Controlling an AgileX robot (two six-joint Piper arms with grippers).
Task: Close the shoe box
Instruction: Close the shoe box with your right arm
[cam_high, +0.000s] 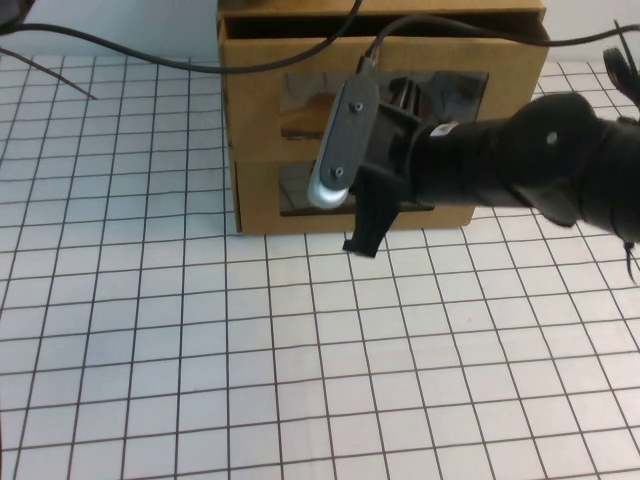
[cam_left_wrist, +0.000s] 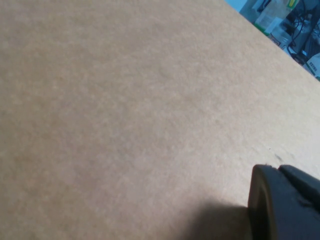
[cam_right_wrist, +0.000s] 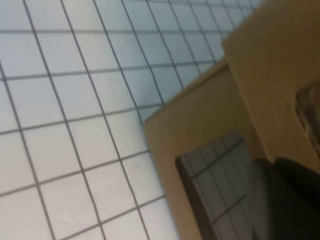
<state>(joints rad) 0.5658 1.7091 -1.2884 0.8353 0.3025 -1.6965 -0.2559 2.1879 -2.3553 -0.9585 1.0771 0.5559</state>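
Right gripper (cam_high: 365, 235) sits against the box (cam_high: 262, 195) front, just ahead of me; I can't tell its spread. Left gripper (cam_left_wrist: 285, 205) touches cardboard, likewise unreadable.

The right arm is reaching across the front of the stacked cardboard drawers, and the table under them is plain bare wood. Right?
Not quite. The right gripper does reach across the front of the shoe box, but the table is white with a dark grid, as the high view shows. The left gripper sits against plain cardboard in the left wrist view.
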